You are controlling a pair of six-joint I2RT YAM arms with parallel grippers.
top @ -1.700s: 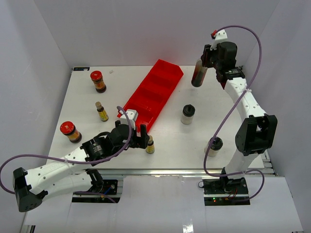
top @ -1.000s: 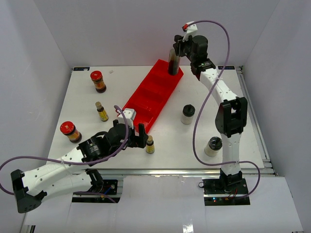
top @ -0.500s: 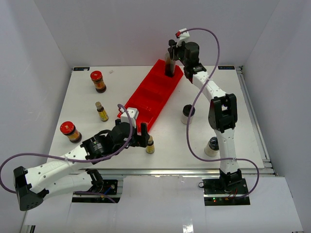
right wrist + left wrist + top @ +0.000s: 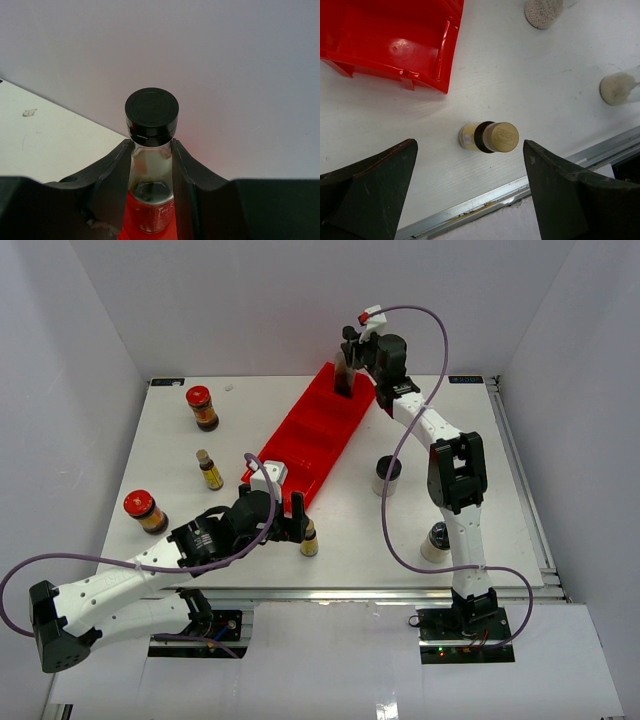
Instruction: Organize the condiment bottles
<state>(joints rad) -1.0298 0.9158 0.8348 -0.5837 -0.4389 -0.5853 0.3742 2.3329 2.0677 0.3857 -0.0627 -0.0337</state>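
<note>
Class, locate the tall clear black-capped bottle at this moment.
In the top view, the tall bottle is upright at the far end of the red tray, gripped by the right hand.

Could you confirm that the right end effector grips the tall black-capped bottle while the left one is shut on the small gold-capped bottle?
No: the left wrist view shows the left end effector open, clear of the gold-capped bottle; the right end effector does grip the tall black-capped bottle.
</note>
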